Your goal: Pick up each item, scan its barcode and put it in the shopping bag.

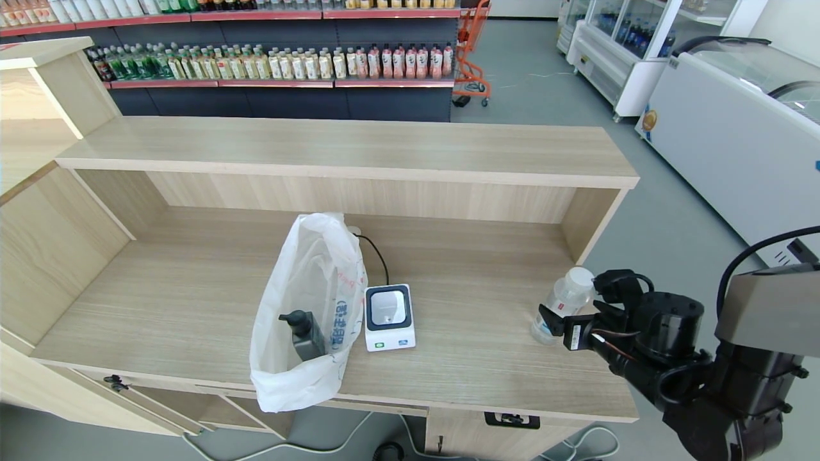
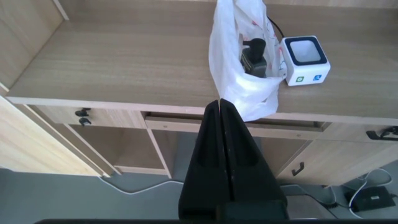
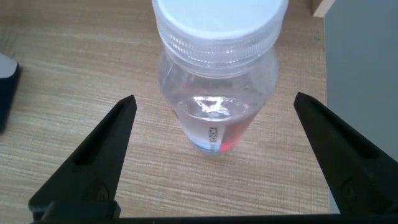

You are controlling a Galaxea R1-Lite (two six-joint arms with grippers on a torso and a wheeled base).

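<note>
- We found a wide stretch of bare counter (image 1: 173, 301) left of the shopping bag (image 1: 307, 320).
- The surface between the scanner (image 1: 389, 317) and the bottle (image 1: 564, 301) also lay free.
- Bag and scanner stood just beside each other, leaving no passage between them.
- A raised shelf (image 1: 346, 150) walled the far side.
- A side panel (image 1: 592, 218) closed the right, near the bottle.
</note>
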